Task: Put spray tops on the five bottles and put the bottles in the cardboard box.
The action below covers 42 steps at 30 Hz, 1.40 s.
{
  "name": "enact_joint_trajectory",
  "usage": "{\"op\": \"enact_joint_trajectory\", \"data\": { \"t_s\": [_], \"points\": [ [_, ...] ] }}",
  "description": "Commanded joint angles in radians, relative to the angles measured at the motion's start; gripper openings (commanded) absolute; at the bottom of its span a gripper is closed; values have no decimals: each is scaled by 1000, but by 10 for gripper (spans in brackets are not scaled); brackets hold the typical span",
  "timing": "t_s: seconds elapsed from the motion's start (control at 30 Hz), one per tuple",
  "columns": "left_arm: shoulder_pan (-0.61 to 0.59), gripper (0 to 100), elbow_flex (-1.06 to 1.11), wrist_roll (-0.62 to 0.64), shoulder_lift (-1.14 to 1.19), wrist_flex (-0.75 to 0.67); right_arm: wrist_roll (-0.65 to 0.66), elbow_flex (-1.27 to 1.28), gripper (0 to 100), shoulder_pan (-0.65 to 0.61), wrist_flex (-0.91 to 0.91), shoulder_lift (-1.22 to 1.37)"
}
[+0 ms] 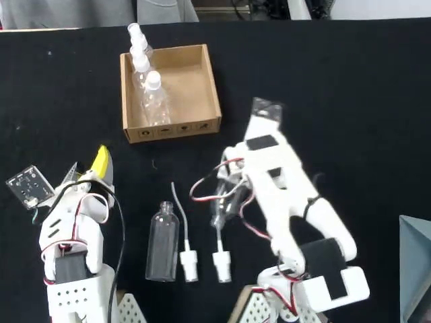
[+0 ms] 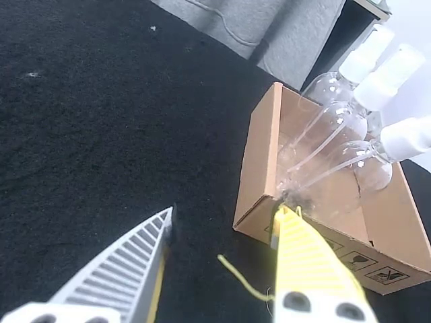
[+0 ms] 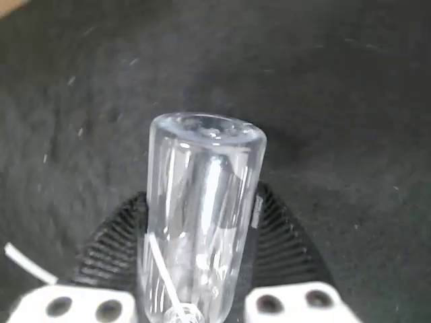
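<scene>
The cardboard box [image 1: 209, 74] stands at the back of the black table with three capped bottles [image 1: 156, 101] leaning in its left side; in the left wrist view the box [image 2: 259, 168] and those bottles [image 2: 337, 128] lie ahead. My right gripper [image 1: 225, 202] is shut on a clear bottle [image 3: 202, 202] that lies low over the table, a tube showing through it and its open neck pointing toward the front edge. An uncapped bottle [image 1: 163, 239] lies to its left, with a loose spray top [image 1: 189, 261] in between and another in front of the held bottle. My left gripper [image 1: 86, 168] hangs open and empty at the front left [image 2: 225, 214].
A grey-blue object [image 1: 414, 269] sits at the front right edge. Black cloth covers the table between the box and the arms. The arm bases stand along the front edge.
</scene>
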Motion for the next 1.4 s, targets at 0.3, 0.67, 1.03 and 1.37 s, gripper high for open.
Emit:
{"op": "enact_joint_trajectory", "data": {
  "t_s": [0.3, 0.67, 1.03, 1.37],
  "points": [
    [-5, 223, 24, -6, -9, -18, -247, -70, 15, 236, -118, -68],
    [-5, 223, 24, -6, -9, -18, -350, -70, 18, 381, -118, -68],
    [-5, 223, 24, -6, -9, -18, -256, -70, 132, 404, -112, -77],
    [-5, 223, 24, -6, -9, -18, -247, -76, 195, 404, -109, -107]
  ]
}}
